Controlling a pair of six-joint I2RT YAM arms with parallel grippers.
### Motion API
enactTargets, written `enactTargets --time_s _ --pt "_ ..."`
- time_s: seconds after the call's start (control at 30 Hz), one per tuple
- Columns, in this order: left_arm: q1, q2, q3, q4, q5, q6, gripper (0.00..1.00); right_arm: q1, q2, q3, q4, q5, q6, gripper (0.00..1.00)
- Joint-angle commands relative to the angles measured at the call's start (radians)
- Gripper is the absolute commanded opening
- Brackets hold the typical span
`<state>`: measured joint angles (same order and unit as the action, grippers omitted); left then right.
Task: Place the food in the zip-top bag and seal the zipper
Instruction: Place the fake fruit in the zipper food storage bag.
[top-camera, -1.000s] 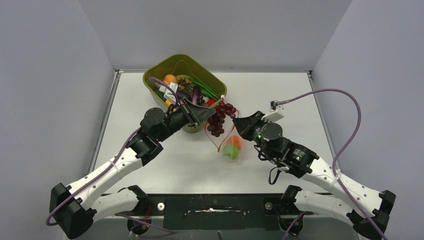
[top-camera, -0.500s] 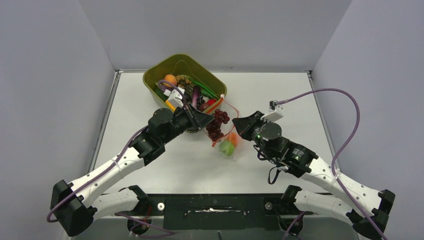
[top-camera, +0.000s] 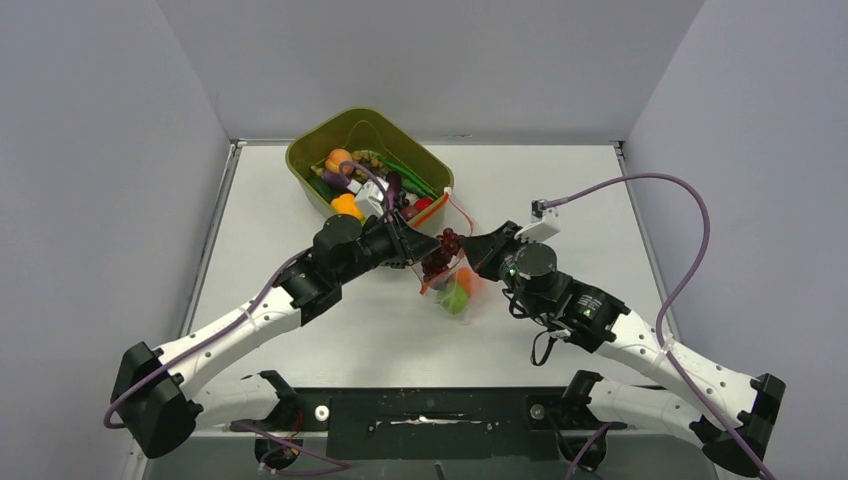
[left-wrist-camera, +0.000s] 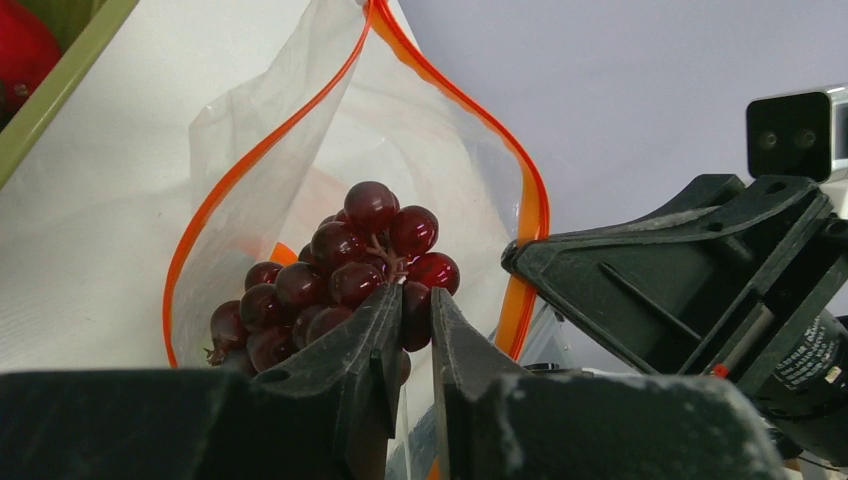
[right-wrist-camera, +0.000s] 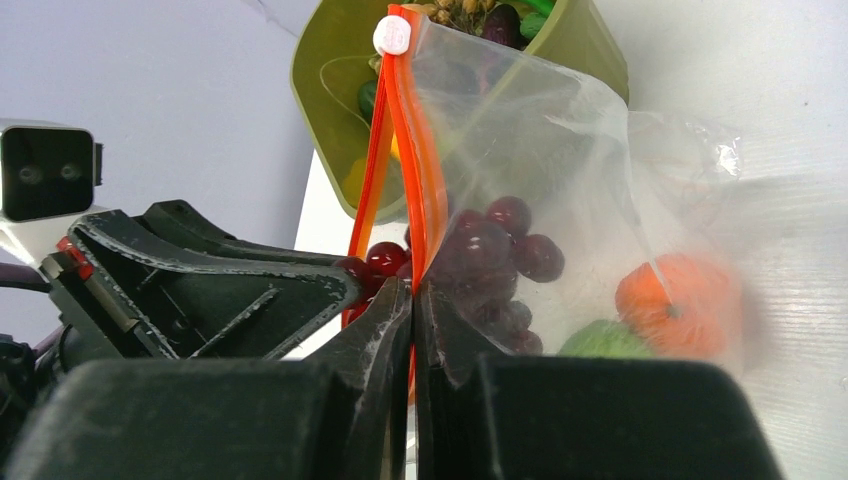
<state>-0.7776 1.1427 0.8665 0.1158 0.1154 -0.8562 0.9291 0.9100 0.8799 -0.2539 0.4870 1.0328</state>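
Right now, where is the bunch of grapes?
Top view, table centre: the grapes sit in the open mouth of the zip-top bag, pinched in the left claw, with the right claw holding the bag's rim.

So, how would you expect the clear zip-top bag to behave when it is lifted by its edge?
Probably floppy: the zip-top bag wrinkles and bows where the right gripper pinches its zipper. Likely bottom-heavy too, with the grapes and orange fruit inside.
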Motion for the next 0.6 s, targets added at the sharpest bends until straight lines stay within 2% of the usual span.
enactTargets --time_s 0.0,0.07,0.17,0.3,0.47,0.57 --pt "-0.009 0.005 0.063 0.081 0.031 0.008 0.19 -0.005 -0.018 0.009 0.083 -0.001 0.004 0.00" --pt "-0.009 0.004 0.064 0.071 0.030 0.009 0.35 -0.004 -0.028 0.003 0.080 -0.002 0.004 0.00" --pt "-0.009 -0.011 0.075 0.050 0.019 0.032 0.47 -0.004 -0.039 -0.004 0.060 -0.001 0.008 0.00" --pt "-0.008 -0.060 0.100 -0.016 -0.021 0.105 0.52 -0.004 -0.062 -0.030 0.044 0.000 0.026 0.00" --pt "-0.008 -0.121 0.130 -0.154 -0.139 0.208 0.54 -0.004 -0.085 -0.046 0.034 0.007 0.033 0.00" --pt "-0.008 -0.131 0.127 -0.206 -0.147 0.250 0.54 -0.004 -0.089 -0.043 0.030 0.010 0.028 0.00"
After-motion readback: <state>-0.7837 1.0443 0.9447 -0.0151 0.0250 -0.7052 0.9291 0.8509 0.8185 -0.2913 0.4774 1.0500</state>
